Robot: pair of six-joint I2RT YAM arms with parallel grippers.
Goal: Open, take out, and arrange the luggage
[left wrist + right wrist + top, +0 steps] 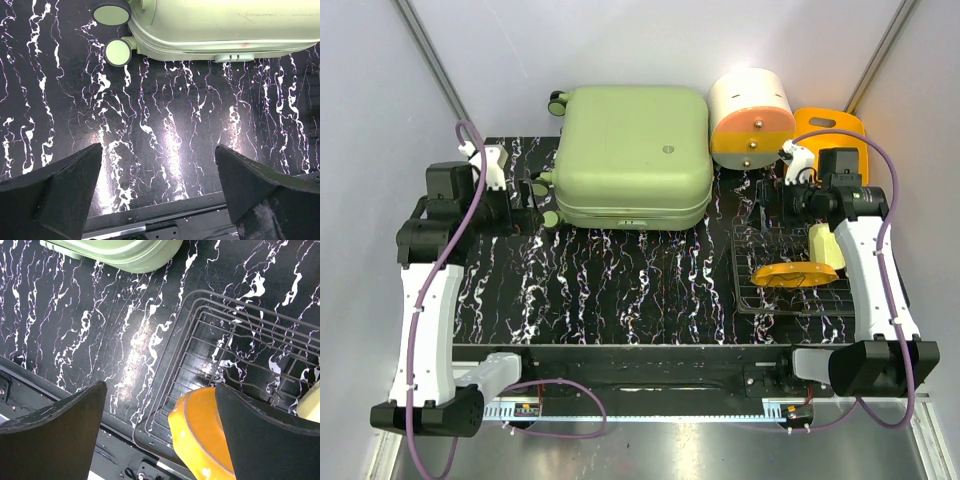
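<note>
**Closed case lies nearer the left arm, wheels toward it**

The luggage (pixel 632 150) lies flat and shut at the far middle of the table (pixel 620 290), with its lid facing up. Its wheels (pixel 118 52) are at the left end, so its long axis runs left to right across the table. The zip seam on its near side faces both arms.

The left gripper (pixel 157 150) hangs just off that wheeled end. Its jaws are spread wide and there is only bare tabletop between them. From its wrist view the case sits ahead and a little to the right, with the seam in plain sight.

The right gripper (pixel 160 386) is also spread wide and carries nothing. It hovers over the wire rack (pixel 235 335), above an orange dish (pixel 200 440) that rests in it. Only the case's near right corner shows in its wrist view, off to the far left.

I judge the left arm the nearer of the two, though it meets the case end-on at the wheels. To open the case, a finger most likely has to work along the seam on the near side. The top and left wrist views show me the zip pull
</note>
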